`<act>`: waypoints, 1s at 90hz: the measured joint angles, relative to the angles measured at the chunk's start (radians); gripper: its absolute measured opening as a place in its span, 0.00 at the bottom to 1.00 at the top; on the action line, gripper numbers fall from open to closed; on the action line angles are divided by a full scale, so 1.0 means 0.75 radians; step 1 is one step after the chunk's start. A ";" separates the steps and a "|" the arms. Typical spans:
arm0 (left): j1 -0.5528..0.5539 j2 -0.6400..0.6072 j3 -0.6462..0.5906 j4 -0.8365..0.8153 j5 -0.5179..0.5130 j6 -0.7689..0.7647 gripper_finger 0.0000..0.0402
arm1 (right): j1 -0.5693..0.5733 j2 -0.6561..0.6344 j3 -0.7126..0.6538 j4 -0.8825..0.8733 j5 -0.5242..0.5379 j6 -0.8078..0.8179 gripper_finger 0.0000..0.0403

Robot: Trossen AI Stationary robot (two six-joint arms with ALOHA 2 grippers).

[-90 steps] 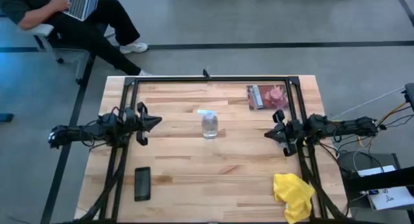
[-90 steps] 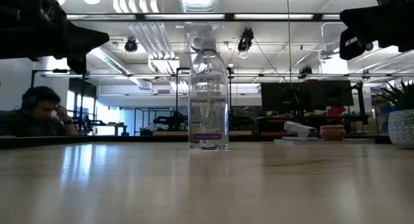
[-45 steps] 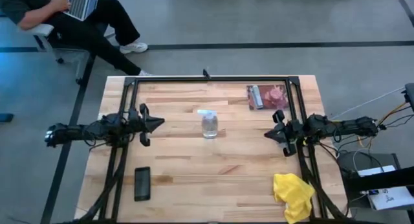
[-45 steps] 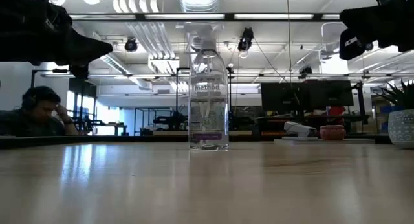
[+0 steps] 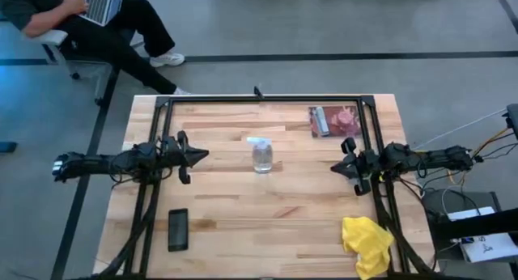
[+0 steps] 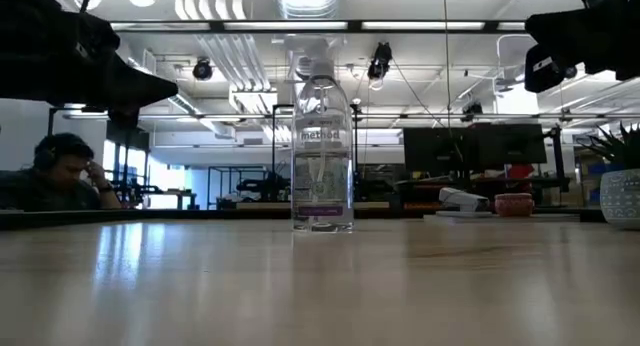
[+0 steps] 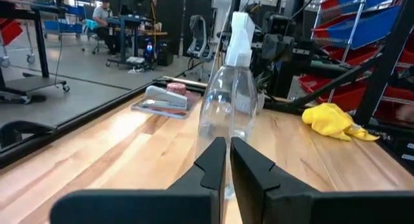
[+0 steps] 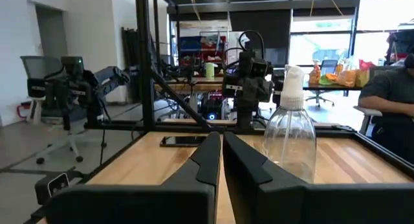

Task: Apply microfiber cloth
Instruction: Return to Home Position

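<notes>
The yellow microfiber cloth point(image 5: 366, 243) lies crumpled on the table's near right corner, also seen in the left wrist view point(image 7: 331, 120). A clear spray bottle point(image 5: 261, 154) stands upright mid-table. A black phone point(image 5: 178, 229) lies flat at the near left. My left gripper point(image 5: 204, 154) hovers shut left of the bottle, pointing at it point(image 7: 228, 153). My right gripper point(image 5: 334, 168) hovers shut right of the bottle point(image 8: 220, 149). Neither touches anything.
A grey stapler and a small round pink-red item lie on a flat booklet at the far right. A black frame point(image 5: 259, 99) runs along the table's far edge and sides. A seated person point(image 5: 89, 21) is beyond the far left corner. Bare wood lies between phone and cloth.
My left gripper has moved toward the table's right edge, closer to the spray bottle, staying shut. The right arm and all objects have kept still.
</notes>
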 joint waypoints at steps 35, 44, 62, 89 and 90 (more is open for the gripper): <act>0.000 0.072 0.001 0.000 0.001 0.000 0.02 | 0.000 0.000 -0.001 0.000 0.000 0.000 0.01; 0.000 0.087 0.001 0.000 0.001 0.000 0.02 | 0.000 0.000 -0.001 0.000 0.000 0.000 0.01; 0.000 0.114 0.001 0.000 0.001 0.000 0.02 | 0.000 0.000 -0.001 0.000 0.000 0.000 0.01; 0.000 0.146 0.001 0.000 0.001 0.001 0.02 | 0.000 0.000 -0.001 0.000 0.000 0.000 0.01; 0.000 0.147 0.001 0.000 0.001 0.001 0.02 | 0.000 0.000 -0.001 0.000 0.001 0.000 0.01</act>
